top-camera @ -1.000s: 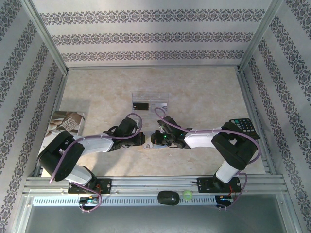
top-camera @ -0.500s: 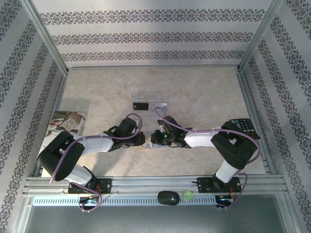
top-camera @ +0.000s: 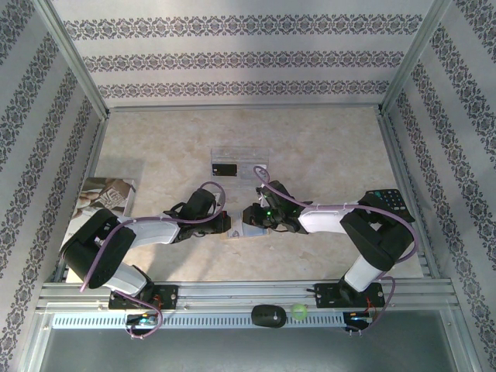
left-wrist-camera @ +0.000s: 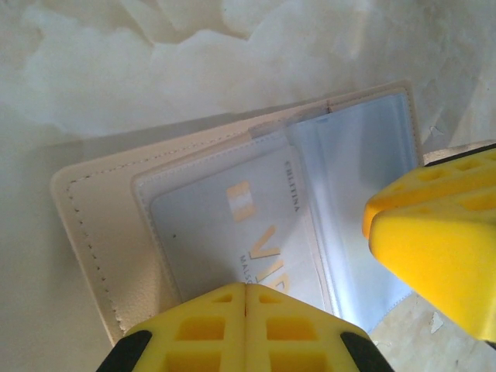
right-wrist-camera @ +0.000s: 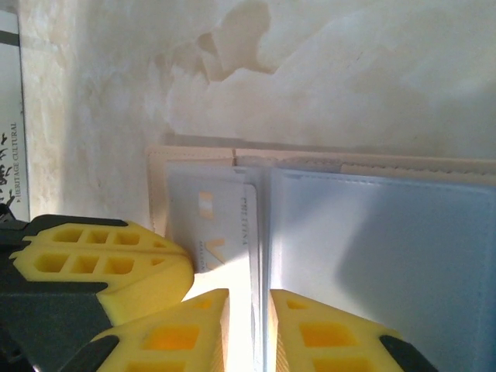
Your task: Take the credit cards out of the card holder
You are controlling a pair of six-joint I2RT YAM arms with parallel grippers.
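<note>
left tool [left-wrist-camera: 246,298]: nearly shut, pads most likely nipping the thin edge of the holder. i see the tips low over the near edge of the vip card [left-wrist-camera: 225,232].
right tool [right-wrist-camera: 248,298]: released a little, with a slim gap between the pads. it sits over the line where the vip card meets the clear sleeve [left-wrist-camera: 356,155]; i cannot tell if it nips either.
holder [left-wrist-camera: 93,225]: lies open and flat on the worktop [top-camera: 310,147], between the two tools, its cream stitched edge showing past the pockets.
vip card: pale, gold lettering, tucked in the holder's pocket beside the sleeve.
tray [top-camera: 240,155]: clear, further back on the worktop, apart from the holder.
black card [top-camera: 224,168]: lies in the tray, left part.
pale card [top-camera: 254,167]: lies in the tray just beside the black card.
booklet [top-camera: 105,195]: at the left edge of the worktop.
keypad [top-camera: 390,203]: at the right edge, near the right arm.
</note>
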